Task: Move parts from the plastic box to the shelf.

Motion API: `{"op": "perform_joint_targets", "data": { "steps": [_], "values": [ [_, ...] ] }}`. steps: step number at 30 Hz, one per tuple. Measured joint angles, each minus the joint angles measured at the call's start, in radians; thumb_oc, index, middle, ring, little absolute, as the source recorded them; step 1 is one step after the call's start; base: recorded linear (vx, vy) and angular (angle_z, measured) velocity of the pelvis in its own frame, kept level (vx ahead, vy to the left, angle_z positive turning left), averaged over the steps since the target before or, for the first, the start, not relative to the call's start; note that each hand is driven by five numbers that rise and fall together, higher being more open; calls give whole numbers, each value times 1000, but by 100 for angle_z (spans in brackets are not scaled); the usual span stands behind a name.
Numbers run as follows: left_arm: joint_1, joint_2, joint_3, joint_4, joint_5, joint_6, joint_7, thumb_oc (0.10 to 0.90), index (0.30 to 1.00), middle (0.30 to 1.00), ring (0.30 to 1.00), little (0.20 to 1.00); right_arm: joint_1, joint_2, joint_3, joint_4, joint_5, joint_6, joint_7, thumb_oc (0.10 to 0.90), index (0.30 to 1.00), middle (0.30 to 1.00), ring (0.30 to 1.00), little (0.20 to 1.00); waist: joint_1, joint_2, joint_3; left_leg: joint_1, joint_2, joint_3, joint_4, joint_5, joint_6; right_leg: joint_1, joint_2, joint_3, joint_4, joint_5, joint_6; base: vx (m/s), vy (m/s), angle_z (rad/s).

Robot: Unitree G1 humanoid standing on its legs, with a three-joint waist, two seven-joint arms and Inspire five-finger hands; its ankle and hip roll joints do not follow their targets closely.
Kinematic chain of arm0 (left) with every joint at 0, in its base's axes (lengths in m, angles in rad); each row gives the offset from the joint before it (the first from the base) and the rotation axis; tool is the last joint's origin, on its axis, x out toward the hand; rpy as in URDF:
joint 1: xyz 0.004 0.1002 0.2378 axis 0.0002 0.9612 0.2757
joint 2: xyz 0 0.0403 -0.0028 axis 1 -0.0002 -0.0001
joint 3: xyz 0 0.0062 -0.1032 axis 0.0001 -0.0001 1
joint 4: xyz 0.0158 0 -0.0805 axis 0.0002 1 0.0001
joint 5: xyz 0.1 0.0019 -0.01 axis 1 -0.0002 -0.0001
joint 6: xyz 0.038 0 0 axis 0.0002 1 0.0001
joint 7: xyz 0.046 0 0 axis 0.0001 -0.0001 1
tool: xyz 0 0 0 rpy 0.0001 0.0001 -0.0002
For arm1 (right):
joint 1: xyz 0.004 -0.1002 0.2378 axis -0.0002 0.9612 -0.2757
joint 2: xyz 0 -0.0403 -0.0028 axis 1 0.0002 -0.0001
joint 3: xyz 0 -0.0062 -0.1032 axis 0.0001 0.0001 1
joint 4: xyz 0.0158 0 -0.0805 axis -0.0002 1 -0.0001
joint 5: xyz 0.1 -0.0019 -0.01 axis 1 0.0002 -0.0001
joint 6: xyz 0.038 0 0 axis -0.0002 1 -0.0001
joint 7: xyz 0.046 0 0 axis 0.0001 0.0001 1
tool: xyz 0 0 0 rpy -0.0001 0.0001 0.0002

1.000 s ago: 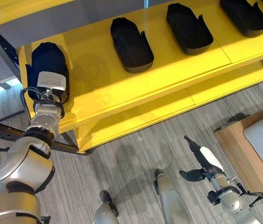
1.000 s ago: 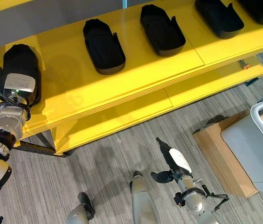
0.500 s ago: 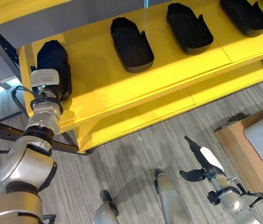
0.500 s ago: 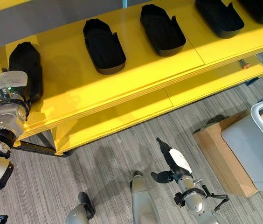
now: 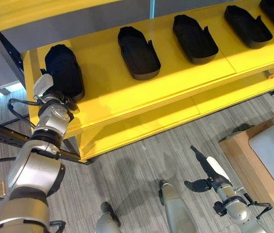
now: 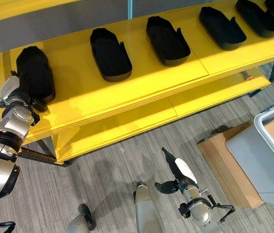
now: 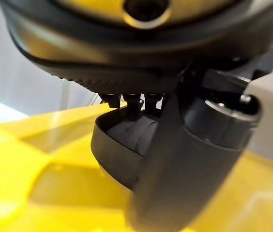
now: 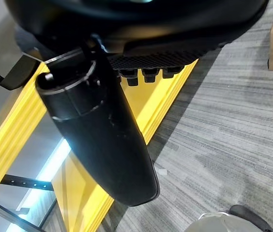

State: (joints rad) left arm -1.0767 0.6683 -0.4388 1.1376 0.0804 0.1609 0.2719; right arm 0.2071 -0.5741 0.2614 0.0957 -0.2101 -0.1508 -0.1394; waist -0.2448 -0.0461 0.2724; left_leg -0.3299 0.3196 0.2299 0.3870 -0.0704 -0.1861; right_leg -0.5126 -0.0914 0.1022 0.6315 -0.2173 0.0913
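Up at the yellow shelf's [image 5: 127, 92] left end: left hand [image 5: 54, 94] against the near end of a black part [image 5: 64, 70] lying there, fingers hidden, grip impossible to tell. Further along, five more parts [image 5: 138, 52]. Low over the floor [image 5: 142, 160]: right hand [image 5: 209, 171], fingers straight, empty.

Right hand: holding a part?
No. The right hand hangs over the grey floor with straight fingers and nothing in it.

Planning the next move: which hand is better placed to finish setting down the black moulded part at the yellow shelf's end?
Left. The left hand is already at the black moulded part on the yellow shelf; the right hand hangs low over the floor.
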Motion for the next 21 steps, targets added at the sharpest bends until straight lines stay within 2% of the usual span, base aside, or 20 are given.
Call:
{"op": "perform_joint_targets", "data": {
  "steps": [3, 5, 9, 21],
  "values": [
    [-7, -53, -1, -14, 0, -39, 0, 900, 1000, 1000, 1000, 1000, 1, 0, 0, 0, 6, 1, 0, 900, 1000, 1000, 1000, 1000, -5, -4, -3, 0, 0, 6, 9, -5, 1, -1, -1, 6, 0, 4, 2, -2, 9, -4],
    [-7, -66, -1, -20, 0, -41, 0, 900, 1000, 1000, 1000, 1000, -1, 0, 1, 0, 6, 1, 2, 900, 1000, 1000, 1000, 1000, -14, -4, -3, 0, 0, 8, 9, -5, 1, -2, -1, 8, -1, 5, 2, -1, 4, -3],
    [-12, -67, -10, -31, 0, -52, 0, 900, 1000, 1000, 1000, 1000, 3, 0, 1, 0, 13, 1, 3, 900, 1000, 1000, 1000, 1000, -32, -3, -3, 2, 0, 13, 9, -5, 1, -6, 0, 12, -1, 7, 2, -2, -8, -4],
    [-17, -65, -65, -48, 58, -58, -3, 900, 1000, 1000, 1000, 1000, 19, -2, 1, 35, 17, 3, 3, 900, 1000, 1000, 1000, 1000, -24, 21, -14, 2, 1, 26, 9, -5, 1, -22, 5, 25, 9, 8, 2, -2, -1, -2]
  ]
}}
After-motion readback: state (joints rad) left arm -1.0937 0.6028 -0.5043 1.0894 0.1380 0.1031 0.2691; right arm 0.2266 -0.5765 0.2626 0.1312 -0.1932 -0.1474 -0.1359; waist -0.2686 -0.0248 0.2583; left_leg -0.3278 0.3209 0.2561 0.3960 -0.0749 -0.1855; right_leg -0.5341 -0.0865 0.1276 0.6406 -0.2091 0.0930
